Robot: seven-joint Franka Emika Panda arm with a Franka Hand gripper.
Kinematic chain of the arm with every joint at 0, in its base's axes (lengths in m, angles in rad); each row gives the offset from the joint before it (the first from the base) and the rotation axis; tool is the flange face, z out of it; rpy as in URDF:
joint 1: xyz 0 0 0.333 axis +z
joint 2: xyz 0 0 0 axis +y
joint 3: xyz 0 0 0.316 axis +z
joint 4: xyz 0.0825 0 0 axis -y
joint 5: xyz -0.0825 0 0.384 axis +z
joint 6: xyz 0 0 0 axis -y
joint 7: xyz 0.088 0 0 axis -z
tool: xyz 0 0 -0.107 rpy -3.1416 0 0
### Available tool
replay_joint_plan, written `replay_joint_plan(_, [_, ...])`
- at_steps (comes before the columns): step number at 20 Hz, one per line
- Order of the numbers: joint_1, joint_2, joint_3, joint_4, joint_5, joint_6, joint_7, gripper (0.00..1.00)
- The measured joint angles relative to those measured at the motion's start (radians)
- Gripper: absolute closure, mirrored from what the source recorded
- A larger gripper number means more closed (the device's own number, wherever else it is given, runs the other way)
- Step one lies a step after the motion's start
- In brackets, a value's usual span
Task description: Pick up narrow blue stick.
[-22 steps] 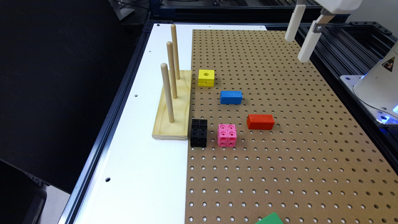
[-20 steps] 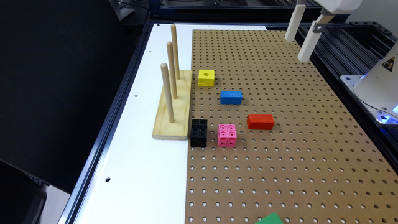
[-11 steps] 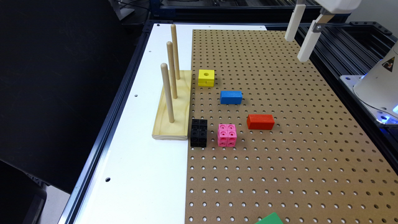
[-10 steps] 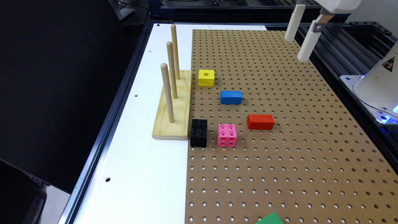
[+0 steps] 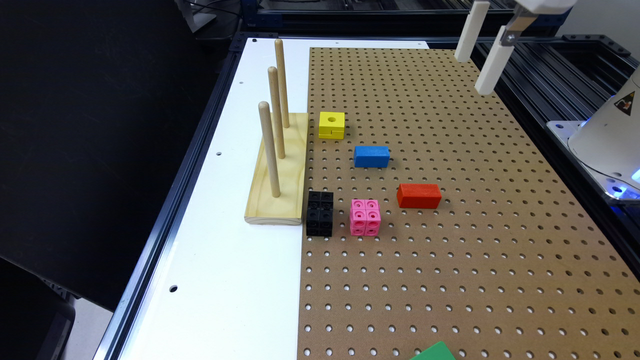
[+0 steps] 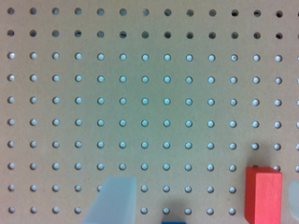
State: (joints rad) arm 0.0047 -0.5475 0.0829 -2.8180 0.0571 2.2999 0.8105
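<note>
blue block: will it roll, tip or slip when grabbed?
The blue block has flat faces and lies on its long side on the pegboard, so it probably won't roll or tip. It looks solid and stiff, likely light. Its matte surface should hold well in the open gripper.

The Franka arm's end effector (image 5: 481,52) carries two long, slender fingers (image 5: 493,62), off-white and square in section, with flat blunt tips. A small grey metal bracket with a screw hole joins the nearer finger to the white housing just above it. Beside the end effector stands the arm's rounded white base (image 5: 607,137), marked with a yellow triangular warning sticker and lit along its foot by a blue glow. In the wrist view the fingertips (image 6: 114,199) appear pale and translucent.
</note>
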Motion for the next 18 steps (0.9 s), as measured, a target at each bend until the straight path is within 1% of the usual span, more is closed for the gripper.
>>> replay_joint_plan(3, [0.000,0.019,0.001,0.009,0.0000,0.016,0.000,0.00])
replay_joint_plan(7, [0.000,0.054,0.001,0.022,0.0000,0.052,0.000,0.00])
replay_joint_plan(9, [-0.001,0.080,0.001,0.040,0.0000,0.064,0.000,0.00])
replay_joint_plan(11, [-0.001,0.114,0.001,0.070,0.0000,0.071,0.000,0.00])
replay_joint_plan(14, [-0.002,0.170,0.001,0.119,0.0000,0.072,0.000,0.00])
replay_joint_plan(16, [-0.003,0.202,0.001,0.144,0.0000,0.072,0.000,0.00])
replay_joint_plan(18, [-0.007,0.224,0.001,0.162,-0.0010,0.072,0.000,0.00])
